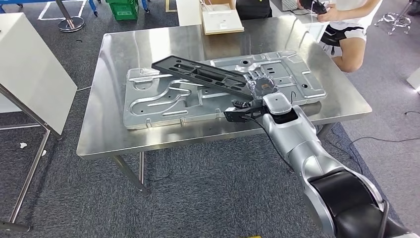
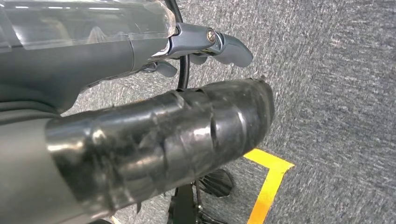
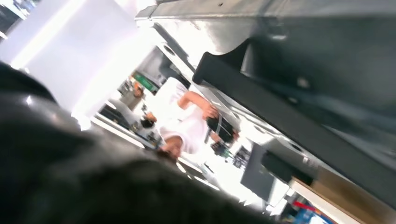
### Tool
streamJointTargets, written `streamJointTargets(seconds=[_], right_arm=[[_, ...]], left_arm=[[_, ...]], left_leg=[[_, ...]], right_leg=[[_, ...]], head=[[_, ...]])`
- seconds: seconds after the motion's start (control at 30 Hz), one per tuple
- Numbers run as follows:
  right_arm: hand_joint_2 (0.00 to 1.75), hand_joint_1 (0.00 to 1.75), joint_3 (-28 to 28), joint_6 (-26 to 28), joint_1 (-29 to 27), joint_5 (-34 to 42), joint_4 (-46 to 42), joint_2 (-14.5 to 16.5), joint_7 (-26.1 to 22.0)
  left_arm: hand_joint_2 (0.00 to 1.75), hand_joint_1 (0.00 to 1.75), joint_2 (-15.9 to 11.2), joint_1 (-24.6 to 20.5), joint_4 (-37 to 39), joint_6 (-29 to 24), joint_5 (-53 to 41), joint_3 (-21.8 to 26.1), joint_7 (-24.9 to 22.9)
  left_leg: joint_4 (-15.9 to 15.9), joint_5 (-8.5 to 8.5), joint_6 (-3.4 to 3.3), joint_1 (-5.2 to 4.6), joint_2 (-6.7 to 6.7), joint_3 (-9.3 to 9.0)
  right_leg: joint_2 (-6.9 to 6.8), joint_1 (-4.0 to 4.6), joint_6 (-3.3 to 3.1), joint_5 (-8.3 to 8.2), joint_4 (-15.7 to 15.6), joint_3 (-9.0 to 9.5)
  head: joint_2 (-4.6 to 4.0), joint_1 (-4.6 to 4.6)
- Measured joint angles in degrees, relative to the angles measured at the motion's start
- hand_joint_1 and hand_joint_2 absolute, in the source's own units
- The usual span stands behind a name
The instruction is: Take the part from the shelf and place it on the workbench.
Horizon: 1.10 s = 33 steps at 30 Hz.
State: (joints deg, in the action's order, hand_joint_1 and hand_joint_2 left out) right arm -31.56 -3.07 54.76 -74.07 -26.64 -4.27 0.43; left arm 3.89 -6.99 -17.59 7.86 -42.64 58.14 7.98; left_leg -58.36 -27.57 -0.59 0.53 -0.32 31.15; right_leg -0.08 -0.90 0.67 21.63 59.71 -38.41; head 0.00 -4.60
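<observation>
Black part (image 1: 203, 73) over workbench (image 1: 99, 134), right hand (image 1: 261, 88) gripping its end

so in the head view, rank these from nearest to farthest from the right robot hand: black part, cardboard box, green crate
1. Black part: held at its near end by the right robot hand, lying over the metal panel on the workbench.
2. Cardboard box: at the workbench's far edge.
3. Green crate: on the floor beyond the workbench, far left.

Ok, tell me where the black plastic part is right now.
In the head view the black plastic part lies slantwise over the stamped metal panel on the steel workbench, its right end at the right hand.
</observation>
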Motion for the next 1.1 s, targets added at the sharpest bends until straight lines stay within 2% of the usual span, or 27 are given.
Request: streamJointTargets(seconds=[0.03, 0.07, 0.1, 0.17, 0.2, 0.23, 0.27, 0.3, 0.37, 0.4, 0.47, 0.53, 0.57, 0.6, 0.67, 0.7, 0.73, 0.77, 0.8, 0.83, 0.87, 0.9, 0.93, 0.97, 1.03, 1.07, 1.1], right_arm=[[0.0, 0.0, 0.0, -0.01, 0.07, -0.12, 0.07, -0.06, -0.01], [0.0, 0.0, 0.0, -0.01, 0.15, -0.25, 0.15, -0.13, 0.01], [0.0, 0.0, 0.0, -0.01, 0.24, -0.36, 0.26, -0.19, 0.03], [0.0, 0.0, 0.0, -0.02, 0.33, -0.56, 0.45, -0.36, 0.05], [0.0, 0.0, 0.0, -0.02, 0.32, -0.63, 0.56, -0.48, 0.07], [0.0, 0.0, 0.0, -0.02, 0.32, -0.67, 0.65, -0.58, 0.08], [0.0, 0.0, 0.0, -0.02, 0.37, -0.68, 0.72, -0.64, 0.08], [0.0, 0.0, 0.0, -0.02, 0.5, -0.68, 0.76, -0.67, 0.08], [0.0, 0.0, 0.0, -0.02, 1.07, -0.74, 0.75, -0.67, 0.08], [0.0, 0.0, 0.0, -0.02, 1.38, -0.79, 0.75, -0.66, 0.08], [0.0, 0.0, 0.0, -0.06, 1.84, -0.86, 0.75, -0.66, 0.08], [0.0, 0.0, 0.0, -0.15, 2.07, -0.91, 0.76, -0.61, 0.08], [0.0, 0.0, 0.0, -0.21, 2.16, -0.96, 0.76, -0.55, 0.08], [0.0, 0.0, 0.0, -0.28, 2.25, -1.04, 0.76, -0.49, 0.08], [0.0, 0.0, 0.0, -0.4, 2.37, -1.21, 0.76, -0.43, 0.09], [0.0, 0.0, 0.0, -0.45, 2.37, -1.28, 0.76, -0.43, 0.09], [0.0, 0.0, 0.0, -0.48, 2.32, -1.32, 0.76, -0.43, 0.09], [0.0, 0.0, 0.0, -0.5, 2.27, -1.34, 0.77, -0.43, 0.09], [0.0, 0.0, 0.0, -0.52, 2.24, -1.35, 0.78, -0.44, 0.08], [0.0, 0.0, 0.0, -0.54, 2.25, -1.35, 0.78, -0.44, 0.08], [0.0, 0.0, 0.0, -0.54, 2.28, -1.36, 0.76, -0.45, 0.08], [0.0, 0.0, 0.0, -0.53, 2.33, -1.37, 0.75, -0.48, 0.08], [0.0, 0.0, 0.0, -0.53, 2.38, -1.37, 0.75, -0.5, 0.09], [0.0, 0.0, 0.0, -0.53, 2.42, -1.38, 0.75, -0.52, 0.09], [0.0, 0.0, 0.0, -0.57, 2.4, -1.38, 0.8, -0.58, 0.09], [0.0, 0.0, 0.0, -0.61, 2.37, -1.38, 0.83, -0.62, 0.08], [0.0, 0.0, 0.0, -0.66, 2.35, -1.38, 0.87, -0.67, 0.09]], left_arm=[[0.0, 0.0, 0.01, -0.03, 0.0, 0.01, -0.01, 0.0, -0.02], [0.0, 0.0, 0.02, -0.06, 0.01, 0.01, -0.05, 0.0, -0.04], [0.0, 0.0, 0.04, -0.09, 0.01, -0.01, -0.14, 0.0, -0.06], [0.0, 0.0, 0.11, -0.06, 0.02, -0.05, -0.46, 0.0, -0.16], [0.0, 0.0, 0.17, -0.01, 0.02, -0.07, -0.6, 0.0, -0.22], [0.0, 0.0, 0.26, 0.06, 0.02, -0.05, -0.68, 0.0, -0.28], [0.0, 0.0, 0.35, 0.11, 0.02, -0.01, -0.7, 0.0, -0.31], [0.0, 0.0, 0.45, 0.11, 0.02, 0.04, -0.69, 0.0, -0.28], [0.0, 0.0, 0.74, -0.04, 0.02, 0.1, -0.62, 0.0, -0.12], [0.0, 0.0, 0.88, -0.12, 0.02, 0.1, -0.57, 0.0, -0.02], [0.0, 0.0, 1.09, -0.19, 0.04, 0.1, -0.49, 0.0, 0.06], [0.0, 0.0, 1.16, -0.1, 0.07, 0.08, -0.38, 0.02, 0.06], [0.0, 0.0, 1.19, -0.05, 0.08, 0.03, -0.28, 0.02, 0.04], [0.0, 0.0, 1.19, -0.02, 0.09, -0.03, -0.17, 0.02, 0.02], [0.0, 0.0, 1.14, 0.05, 0.1, -0.2, -0.01, 0.03, -0.03], [0.0, 0.0, 1.12, 0.11, 0.1, -0.27, 0.02, 0.04, -0.05], [0.0, 0.0, 1.1, 0.17, 0.1, -0.31, 0.03, 0.05, -0.06], [0.0, 0.0, 1.1, 0.2, 0.1, -0.33, 0.03, 0.05, -0.07], [0.0, 0.0, 1.1, 0.21, 0.1, -0.37, 0.04, 0.06, -0.07], [0.0, 0.0, 1.08, 0.19, 0.1, -0.39, 0.05, 0.07, -0.07], [0.0, 0.0, 1.06, 0.13, 0.1, -0.41, 0.05, 0.07, -0.07], [0.0, 0.0, 1.02, 0.09, 0.1, -0.43, 0.06, 0.07, -0.07], [0.0, 0.0, 0.99, 0.09, 0.1, -0.44, 0.07, 0.07, -0.07], [0.0, 0.0, 0.97, 0.11, 0.1, -0.48, 0.07, 0.07, -0.08], [0.0, 0.0, 0.96, 0.19, 0.11, -0.61, 0.07, 0.08, -0.13], [0.0, 0.0, 0.96, 0.16, 0.11, -0.69, 0.07, 0.09, -0.16], [0.0, 0.0, 0.96, 0.12, 0.11, -0.76, 0.07, 0.09, -0.19]], left_leg=[[0.38, 0.6, -0.39, 0.1, 0.13, 0.19], [0.76, 1.3, -0.89, 0.22, 0.29, 0.54], [1.04, 2.02, -1.29, 0.33, 0.44, 1.06], [1.02, 3.17, -1.78, 0.14, 0.58, 2.57], [0.91, 3.72, -1.82, 0.05, 0.58, 3.39], [0.77, 4.24, -1.83, -0.04, 0.58, 4.23], [0.55, 4.73, -1.79, -0.11, 0.57, 5.08], [0.3, 5.18, -1.7, -0.18, 0.56, 5.88], [-0.25, 6.03, -1.43, -0.37, 0.56, 7.24], [-0.35, 6.47, -1.19, -0.43, 0.55, 7.62], [-0.16, 7.43, -0.55, -0.4, 0.53, 7.89], [0.15, 7.84, 0.19, -0.3, 0.44, 8.09], [-0.53, 6.68, 0.58, -0.24, 0.38, 8.52], [-2.27, 4.48, 0.97, -0.16, 0.31, 9.19], [-8.92, -1.45, 1.7, 0.24, 0.28, 10.95], [-12.5, -3.28, 2.04, 0.44, 0.29, 11.57], [-15.12, -3.8, 2.34, 0.64, 0.29, 11.67], [-16.03, -3.06, 2.6, 0.83, 0.29, 10.95], [-14.97, -1.6, 2.8, 1.01, 0.3, 9.24], [-12.06, -0.35, 2.95, 1.17, 0.3, 6.54], [-8.01, -0.18, 3.05, 1.21, 0.27, 3.33], [-4.37, -0.59, 2.79, 1.12, 0.13, 0.68], [-1.68, -1.32, 2.42, 0.99, 0.01, -1.0], [-0.36, -1.89, 1.91, 0.74, -0.11, -1.6], [0.05, -1.13, 0.58, 0.59, -0.04, -0.97], [0.16, -0.48, -0.1, 0.57, 0.09, -0.58], [0.34, 0.28, -0.77, 0.61, 0.25, -0.06]], right_leg=[[0.05, -0.01, 0.32, 0.42, 0.2, -0.19], [0.08, 0.0, 0.56, 1.83, 1.23, -0.63], [0.1, -0.01, 0.74, 4.18, 3.45, -1.4], [0.1, -0.02, 0.98, 9.47, 10.33, -3.35], [0.1, -0.01, 1.06, 10.9, 13.46, -3.95], [0.1, 0.01, 1.08, 11.1, 15.17, -3.85], [0.1, 0.05, 1.01, 10.24, 15.02, -2.8], [0.1, 0.12, 0.8, 8.83, 12.83, -0.69], [0.1, 0.41, 0.07, 7.65, 5.15, 4.88], [0.08, 0.6, -0.29, 7.64, 2.11, 6.82], [0.07, 1.01, -0.85, 7.73, -0.42, 7.96], [-0.04, 0.86, -1.54, 6.49, -1.11, 7.57], [-0.15, 0.65, -2.0, 5.65, -1.49, 7.19], [-0.27, 0.42, -2.35, 4.8, -1.85, 6.66], [-0.41, 0.3, -2.73, 3.34, -2.0, 5.07], [-0.42, 0.27, -2.66, 2.68, -1.96, 4.16], [-0.42, 0.21, -2.53, 2.02, -1.87, 3.21], [-0.42, 0.11, -2.32, 1.38, -1.71, 2.24], [-0.41, -0.04, -2.03, 0.8, -1.48, 1.26], [-0.41, -0.19, -1.68, 0.31, -1.15, 0.38], [-0.42, -0.27, -1.29, -0.1, -0.76, -0.43], [-0.45, -0.31, -0.87, -0.48, -0.43, -0.98], [-0.5, -0.3, -0.45, -0.88, -0.24, -1.28], [-0.53, -0.27, -0.02, -1.34, -0.28, -1.4], [-0.47, -0.39, 0.86, -1.95, -0.56, -1.54], [-0.41, -0.46, 1.18, -1.04, -0.1, -1.89], [-0.34, -0.53, 1.39, 0.95, 1.31, -2.49]], head=[[0.0, -0.02], [0.0, -0.04], [0.0, -0.06], [0.0, -0.08], [0.0, -0.07], [0.0, -0.07], [0.0, -0.07], [0.0, -0.07], [0.0, -0.04], [0.0, -0.06], [0.0, -0.08], [0.0, -0.1], [0.0, -0.06], [0.0, -0.02], [0.0, 0.06], [0.0, 0.06], [0.0, 0.07], [0.0, 0.07], [0.0, 0.07], [0.0, 0.08], [0.0, 0.08], [0.0, 0.03], [0.0, -0.01], [0.0, -0.02], [0.0, -0.02], [0.0, -0.01], [0.0, -0.02]])
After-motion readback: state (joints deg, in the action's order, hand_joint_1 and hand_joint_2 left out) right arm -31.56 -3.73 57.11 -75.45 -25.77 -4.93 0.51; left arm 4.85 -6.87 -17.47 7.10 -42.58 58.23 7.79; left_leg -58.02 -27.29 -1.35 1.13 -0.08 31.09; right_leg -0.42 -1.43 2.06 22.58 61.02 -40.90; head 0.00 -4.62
